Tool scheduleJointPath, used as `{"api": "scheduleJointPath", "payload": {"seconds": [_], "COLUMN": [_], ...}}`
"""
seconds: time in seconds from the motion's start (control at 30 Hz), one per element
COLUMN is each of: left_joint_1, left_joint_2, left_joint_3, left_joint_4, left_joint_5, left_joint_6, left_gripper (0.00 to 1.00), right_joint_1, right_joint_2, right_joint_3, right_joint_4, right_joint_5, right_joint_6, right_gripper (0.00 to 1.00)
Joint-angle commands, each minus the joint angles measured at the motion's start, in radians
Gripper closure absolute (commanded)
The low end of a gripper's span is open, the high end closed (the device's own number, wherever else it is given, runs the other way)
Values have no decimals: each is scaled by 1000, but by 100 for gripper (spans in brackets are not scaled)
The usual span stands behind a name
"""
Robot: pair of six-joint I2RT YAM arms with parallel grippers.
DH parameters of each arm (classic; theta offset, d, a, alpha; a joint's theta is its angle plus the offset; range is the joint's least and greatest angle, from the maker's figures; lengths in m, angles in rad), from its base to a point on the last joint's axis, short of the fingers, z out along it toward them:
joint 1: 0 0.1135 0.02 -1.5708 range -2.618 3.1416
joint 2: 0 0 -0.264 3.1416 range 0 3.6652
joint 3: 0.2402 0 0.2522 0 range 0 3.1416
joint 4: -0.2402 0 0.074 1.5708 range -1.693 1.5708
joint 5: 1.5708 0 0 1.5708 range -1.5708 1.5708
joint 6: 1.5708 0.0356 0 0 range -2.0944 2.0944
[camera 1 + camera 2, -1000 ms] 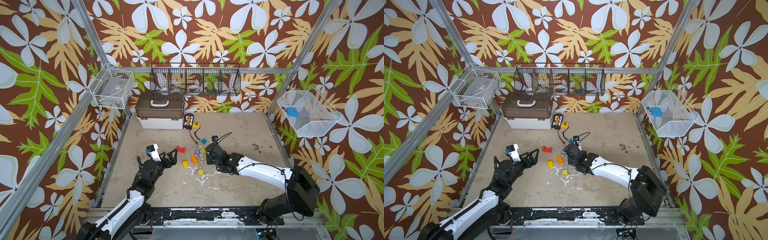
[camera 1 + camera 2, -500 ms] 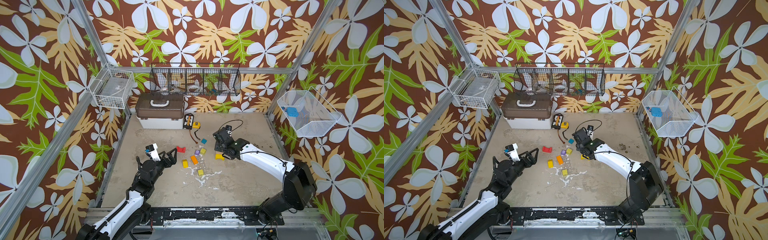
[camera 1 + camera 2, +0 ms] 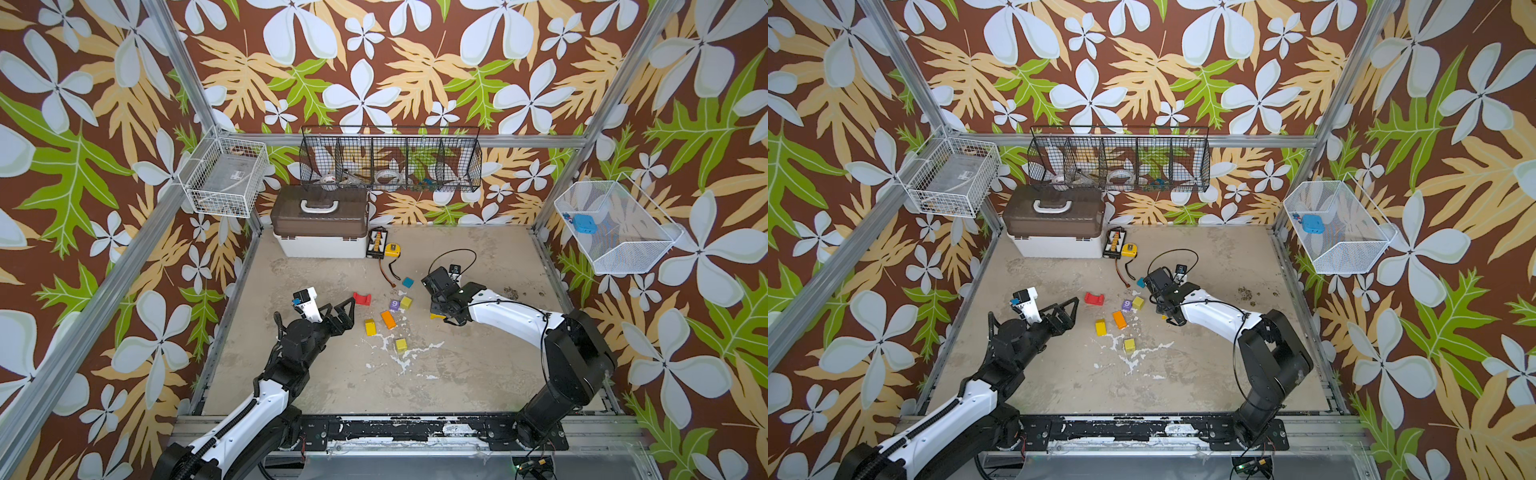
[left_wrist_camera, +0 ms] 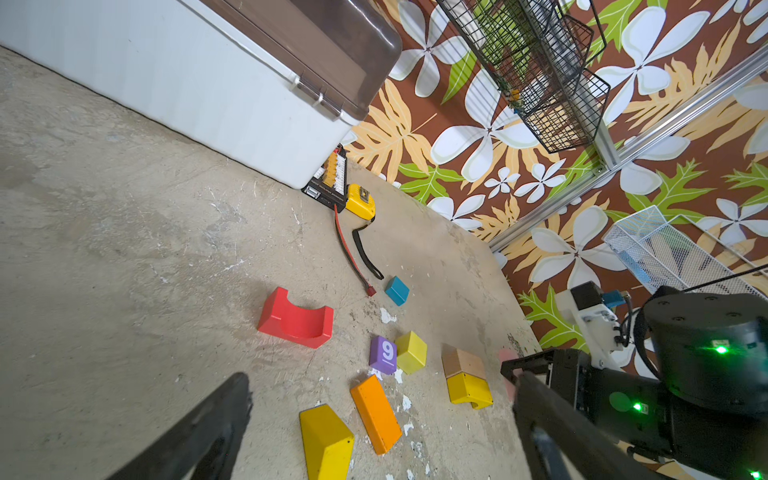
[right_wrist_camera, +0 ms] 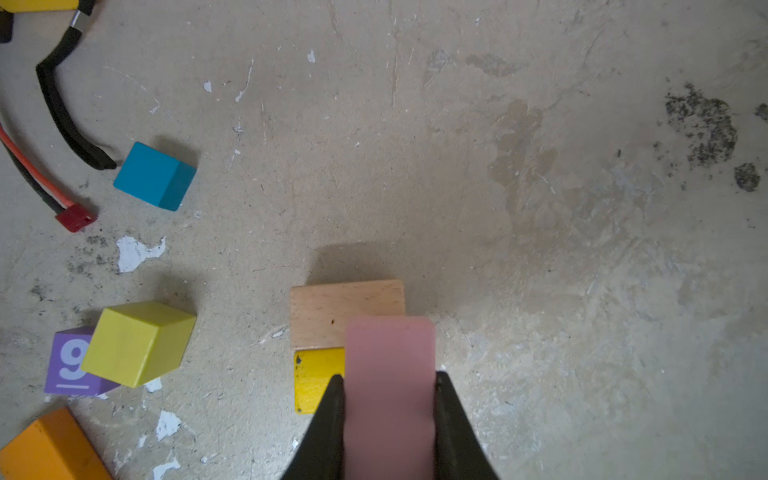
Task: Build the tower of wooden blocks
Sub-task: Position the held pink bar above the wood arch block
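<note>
**A:** Gripping a pink block (image 5: 390, 345), the right gripper (image 5: 390, 376) has its fingers clamped on both sides of it. It's right over a tan block (image 5: 347, 311) and a yellow block (image 5: 318, 378), which lie touching on the floor (image 5: 540, 166).

**B:** Anything stacked yet?

**A:** Barely a base, I'd say. I can't tell if pink has touched down.

**B:** And the rest?

**A:** Loose close by are the red arch (image 3: 362, 299), purple "9" cube (image 3: 394, 305), teal cube (image 3: 407, 282) and orange bar (image 3: 387, 319). The left gripper (image 3: 348, 312) hangs wide open, empty, beside them. Nearly all the stacking lies ahead.
</note>
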Motion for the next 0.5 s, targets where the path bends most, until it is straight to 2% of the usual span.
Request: {"api": "scheduleJointPath", "payload": {"seconds": [0.0, 0.27, 0.47], "left_joint_1": [-2, -2, -2], "left_joint_2": [-2, 11, 8], "left_joint_3": [2, 7, 6], "left_joint_4": [26, 28, 28], "left_joint_5": [-9, 0, -2], "left_joint_6": [-3, -9, -8], "left_gripper": [0, 0, 0], "right_joint_1": [-1, -2, -9], "right_joint_2": [12, 44, 71], "right_joint_3": [-7, 4, 8], "right_joint_4": [44, 39, 46], "right_joint_5": [-20, -15, -23], "right_joint_6": [-24, -38, -49], "right_gripper": [100, 91, 91]}}
